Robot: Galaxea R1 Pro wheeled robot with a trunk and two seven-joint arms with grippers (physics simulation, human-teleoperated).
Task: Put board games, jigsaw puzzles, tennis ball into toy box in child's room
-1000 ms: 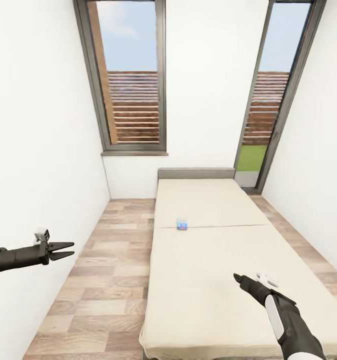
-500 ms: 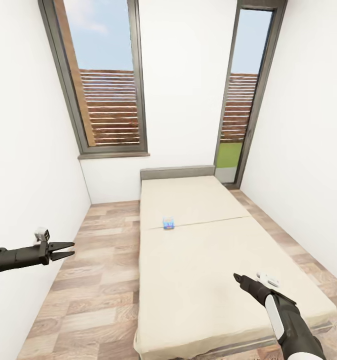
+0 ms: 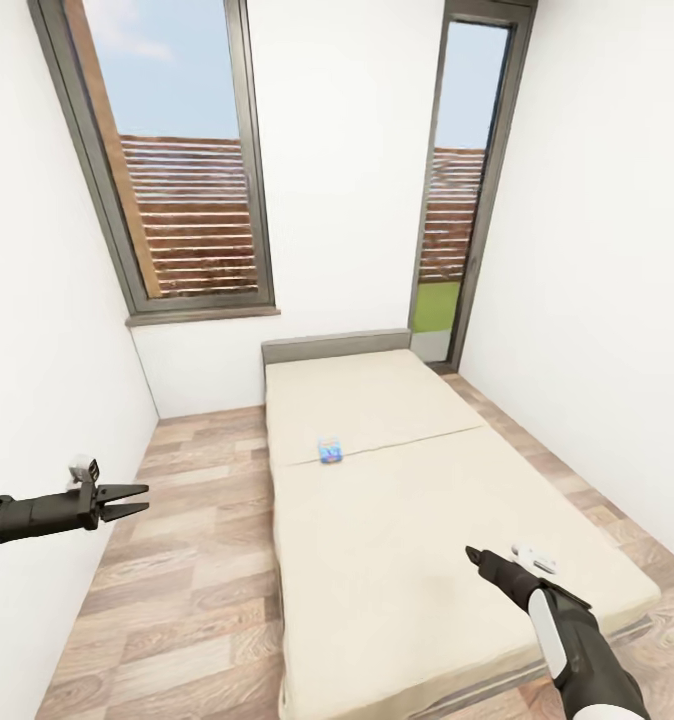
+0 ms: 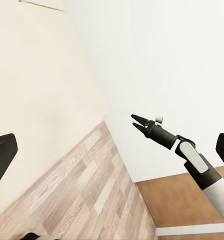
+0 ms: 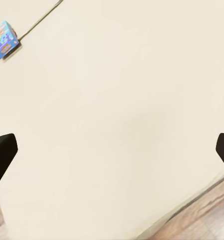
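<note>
— So, from the head view first?
— Looking down a narrow child's room: bed [image 3: 407, 500] with plain cream cover running away toward a low grey headboard [image 3: 335, 347] under white walls. Small blue board game [image 3: 329, 450] lying on the cover, near the seam across the mattress, toward the bed's left edge. Wood-plank floor [image 3: 177, 560] along the bed's left side. Two tall dark-framed windows [image 3: 182, 170] behind the headboard, slatted fence and sky beyond.
— And the arms there?
— Left gripper [image 3: 137, 498] held out over the floor near the left wall, fingers parted, holding nothing. Right gripper [image 3: 473, 556] hanging above the near end of the bed, well apart from the board game; fingers seen nearly end-on, so cannot tell from here whether parted.
— Left wrist view?
— Looking across at the bed's cream cover, a strip of plank floor and white wall. Right gripper [image 4: 135, 121] visible at a distance, its two dark tips slightly apart, nothing between. Own dark fingertips [image 4: 2, 155] at the frame's opposite edges, spread wide.
— Right wrist view?
— Mostly cream bed cover. Blue board game [image 5: 4, 39] with yellow print resting beside the seam, far from the fingertips [image 5: 1, 152]. Fingertips at opposite edges, wide apart, empty. Sliver of floor at one corner.
</note>
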